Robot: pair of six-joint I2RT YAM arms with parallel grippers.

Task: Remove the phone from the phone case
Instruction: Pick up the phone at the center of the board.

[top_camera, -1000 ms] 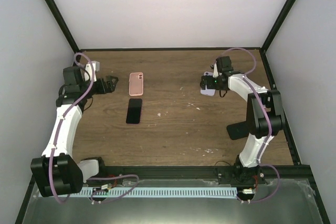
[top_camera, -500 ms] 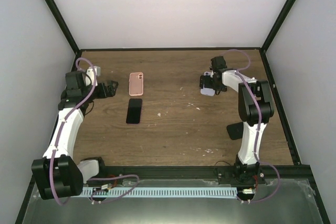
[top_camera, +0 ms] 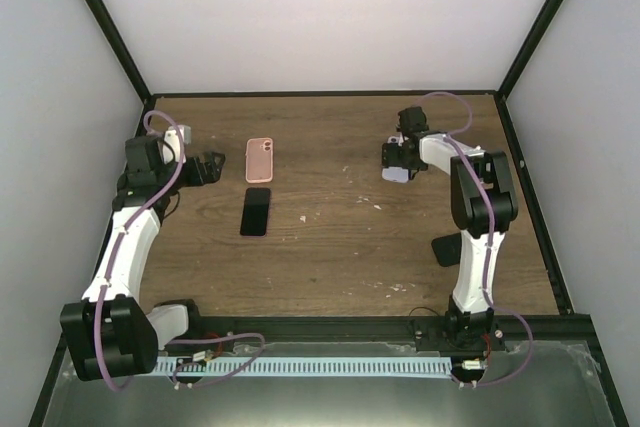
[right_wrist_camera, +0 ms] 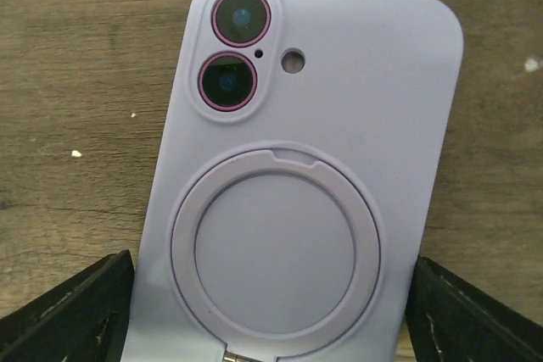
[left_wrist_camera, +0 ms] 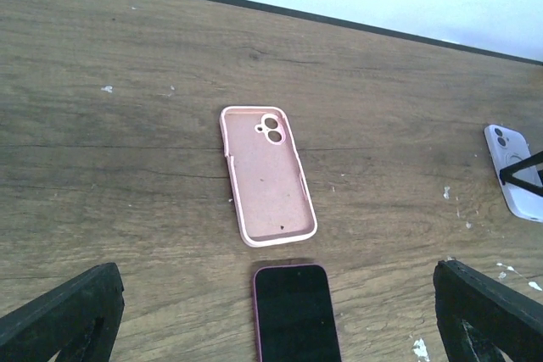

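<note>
A brown wooden worktop sits between plain white walls. At its far right lies the lavender phone case, back up with the ring stand flat, and the phone's two lenses show through the cutout, so the phone is in it. The right gripper straddles the case with its jaws set wide, one at each long edge; whether they press on it I cannot tell. The left gripper hovers at the far left, jaws wide with nothing between them. Ahead of it lie an empty pink case and, just nearer, a dark phone, screen up.
</note>
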